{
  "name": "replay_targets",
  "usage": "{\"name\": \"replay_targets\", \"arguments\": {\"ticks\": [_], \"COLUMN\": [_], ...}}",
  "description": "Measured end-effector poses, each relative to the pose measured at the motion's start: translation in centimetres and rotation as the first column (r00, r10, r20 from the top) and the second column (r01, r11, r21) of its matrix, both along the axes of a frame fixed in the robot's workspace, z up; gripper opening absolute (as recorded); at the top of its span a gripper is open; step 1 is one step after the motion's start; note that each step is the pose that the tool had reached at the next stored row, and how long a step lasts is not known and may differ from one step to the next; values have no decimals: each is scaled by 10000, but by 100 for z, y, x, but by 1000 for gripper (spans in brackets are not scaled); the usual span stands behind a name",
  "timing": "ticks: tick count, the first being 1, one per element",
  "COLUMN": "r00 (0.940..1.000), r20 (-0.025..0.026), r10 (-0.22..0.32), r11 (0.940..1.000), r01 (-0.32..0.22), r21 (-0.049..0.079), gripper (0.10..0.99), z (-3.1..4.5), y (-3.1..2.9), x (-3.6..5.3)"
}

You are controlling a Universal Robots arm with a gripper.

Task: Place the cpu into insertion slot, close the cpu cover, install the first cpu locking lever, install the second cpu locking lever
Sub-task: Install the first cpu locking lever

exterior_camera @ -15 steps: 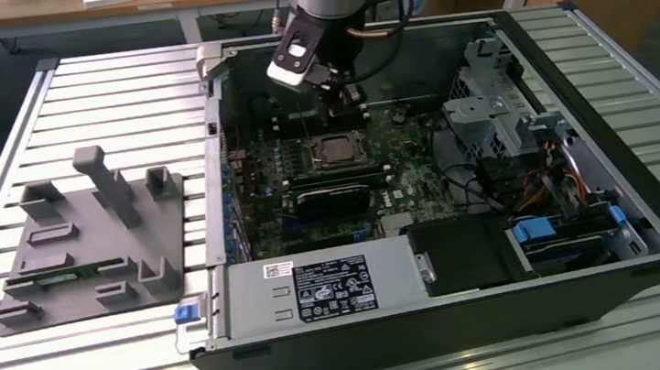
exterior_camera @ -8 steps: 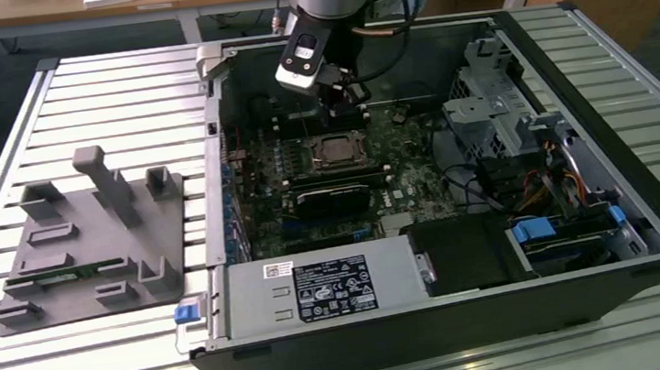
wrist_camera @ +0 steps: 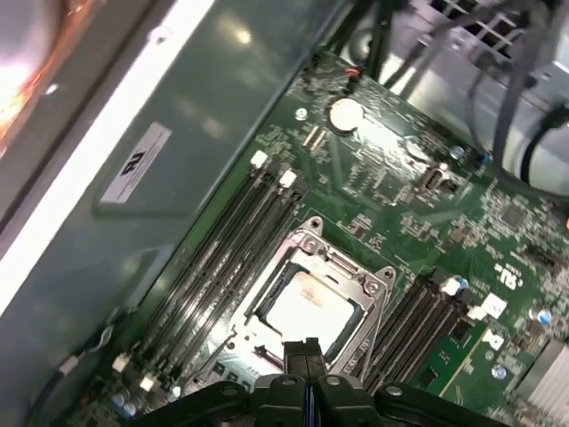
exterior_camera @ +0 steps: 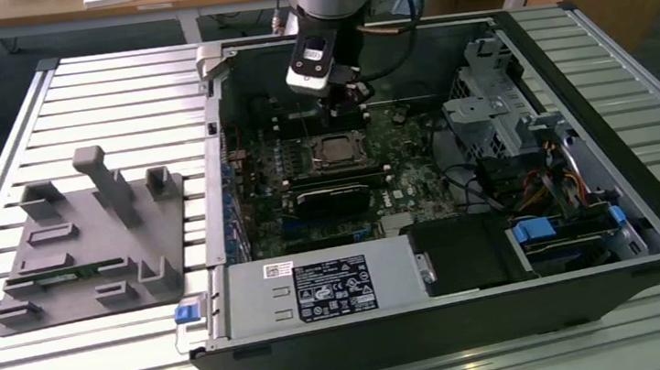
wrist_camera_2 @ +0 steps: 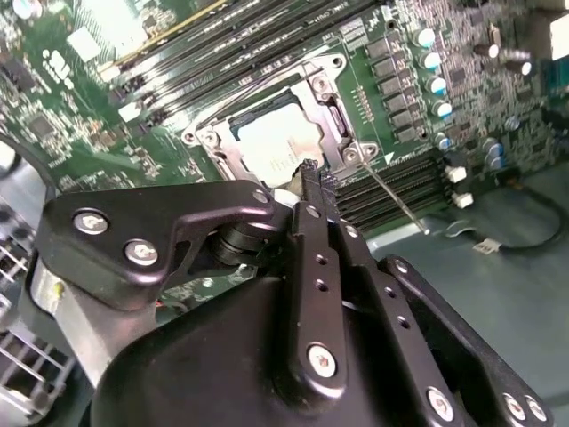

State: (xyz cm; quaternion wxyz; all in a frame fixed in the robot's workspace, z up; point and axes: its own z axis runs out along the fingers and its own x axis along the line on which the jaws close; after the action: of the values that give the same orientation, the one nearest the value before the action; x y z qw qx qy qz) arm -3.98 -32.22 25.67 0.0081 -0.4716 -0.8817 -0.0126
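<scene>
1. The gripper (wrist_camera_2: 313,178) has its jaws pressed together, only a thin seam between them, with nothing in their grasp
2. In both wrist views the tips hang just above one edge of the socket; I cannot tell whether they touch it
3. The cpu (wrist_camera: 307,307) sits in the insertion slot (wrist_camera: 274,286), its pale top showing through the window of the cpu cover (wrist_camera: 369,289), which appears to lie flat over it
4. A thin locking lever (wrist_camera_2: 396,200) angles out from the socket corner across the memory slots (wrist_camera: 231,240), seemingly unlatched
5. By my reading, placing and covering are done and the first lever is still to be latched
6. Seating it would call for the closed tips to bear on that slim rod without slipping, inside the computer case (exterior_camera: 468,322)
</scene>
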Motion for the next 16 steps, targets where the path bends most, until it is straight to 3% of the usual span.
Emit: {"name": "replay_targets", "arguments": {"ticks": [7,8,12,16], "r00": [9934,9870,9726,9493], "r20": [0,0,0,10], "r10": [1145,1610,2325,3143], "r11": [9934,9870,9726,9493], "r01": [-1145,-1610,-2325,-3143], "r21": [1,0,1,-2], "gripper": [106,106,106,106], "z": [-2,-2,-3,-4], "y": [0,0,0,0], "x": [0,0,0,0]}}
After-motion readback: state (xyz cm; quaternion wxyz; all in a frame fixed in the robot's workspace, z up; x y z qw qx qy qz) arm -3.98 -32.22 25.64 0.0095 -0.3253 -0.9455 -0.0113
